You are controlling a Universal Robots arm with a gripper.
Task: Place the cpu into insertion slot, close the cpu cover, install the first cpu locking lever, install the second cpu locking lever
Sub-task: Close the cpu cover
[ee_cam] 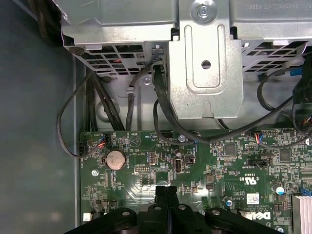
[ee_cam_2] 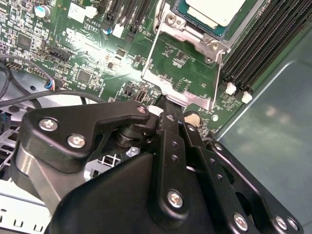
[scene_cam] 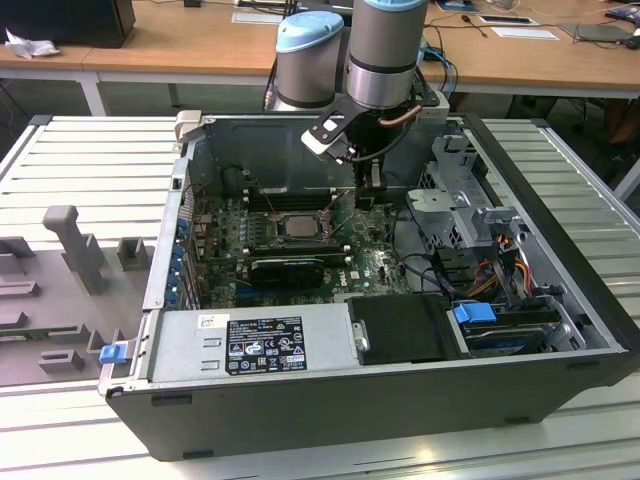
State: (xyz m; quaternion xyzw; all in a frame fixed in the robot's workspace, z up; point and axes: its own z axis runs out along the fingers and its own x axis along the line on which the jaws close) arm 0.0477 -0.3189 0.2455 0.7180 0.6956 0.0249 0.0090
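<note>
A robotics lab or workshop: a robot arm (scene_cam: 385, 50) reaches into an open computer case (scene_cam: 350, 420) on a slatted metal bench (scene_cam: 90, 150), with wooden desks (scene_cam: 180, 50) strewn with papers (scene_cam: 525, 32) behind.

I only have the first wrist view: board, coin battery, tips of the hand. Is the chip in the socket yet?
Observer: Yes. In the second wrist view the chip sits in the socket.
Operator: Cover down over it?
Observer: No. The cover stands open, off the chip, with its free edge right at the tip of the hand. I can't tell whether the hand is pinching that edge.
</note>
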